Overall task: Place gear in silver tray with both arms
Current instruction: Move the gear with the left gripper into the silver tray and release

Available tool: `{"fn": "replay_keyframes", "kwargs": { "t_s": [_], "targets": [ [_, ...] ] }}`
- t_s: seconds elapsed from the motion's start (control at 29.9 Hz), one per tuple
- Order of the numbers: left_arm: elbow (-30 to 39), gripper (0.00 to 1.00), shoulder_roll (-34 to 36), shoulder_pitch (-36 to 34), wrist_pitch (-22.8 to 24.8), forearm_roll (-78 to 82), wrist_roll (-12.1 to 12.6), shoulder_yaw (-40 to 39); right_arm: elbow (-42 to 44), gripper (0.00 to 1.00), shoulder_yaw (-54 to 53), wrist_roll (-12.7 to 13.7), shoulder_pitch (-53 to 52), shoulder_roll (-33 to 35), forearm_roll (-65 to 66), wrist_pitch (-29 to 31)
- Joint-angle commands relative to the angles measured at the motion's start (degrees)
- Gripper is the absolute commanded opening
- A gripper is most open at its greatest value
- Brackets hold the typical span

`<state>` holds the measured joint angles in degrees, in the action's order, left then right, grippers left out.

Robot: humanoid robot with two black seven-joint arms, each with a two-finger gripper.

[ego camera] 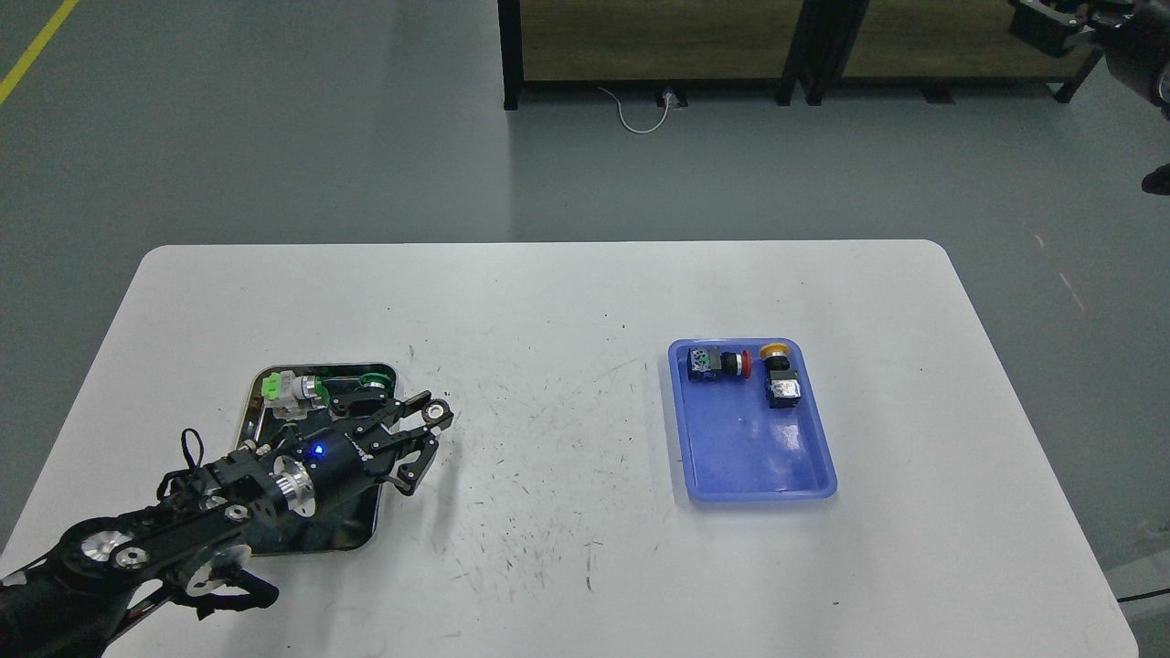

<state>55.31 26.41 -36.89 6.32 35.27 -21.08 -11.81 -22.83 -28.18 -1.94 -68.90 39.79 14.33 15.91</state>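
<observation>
My left gripper (437, 417) is shut on the small dark gear (440, 411), which sits at its fingertips. It holds the gear above the table, just right of the silver tray's (315, 549) right rim near the far corner. The arm lies across the tray and hides much of its dark floor. A black arm part with a silver ring (1060, 26) sits in the top right corner, cut by the frame edge, and its fingers cannot be made out.
The silver tray holds a green and white switch (288, 391) and a green button part (371, 382) at its far end. A blue plastic tray (759, 457) at the right holds a red button switch (722, 364) and a yellow one (779, 375). Black shelving stands beyond the table.
</observation>
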Motion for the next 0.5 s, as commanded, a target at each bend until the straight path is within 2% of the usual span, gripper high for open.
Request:
{"fn": "replay_keyframes", "kwargs": {
  "t_s": [0.0,0.13,0.47],
  "targets": [
    [2.4,0.27,6.3,0.1,1.5,-3.4,-0.2,-1.0,0.1,1.00,-0.1,-0.3,0.2,-0.2,0.0,-0.2],
    [2.9,0.27,9.3,1.0,1.4,-3.8,-0.2,-0.4,0.8,1.00,-0.1,-0.3,0.1,-0.9,0.0,-0.2],
    [-1.1,0.29,8.1,5.2,0.9,-3.5,-0.5,0.0,1.9,1.00,0.0,-0.3,-0.3,-2.5,0.0,-0.2]
  ]
}}
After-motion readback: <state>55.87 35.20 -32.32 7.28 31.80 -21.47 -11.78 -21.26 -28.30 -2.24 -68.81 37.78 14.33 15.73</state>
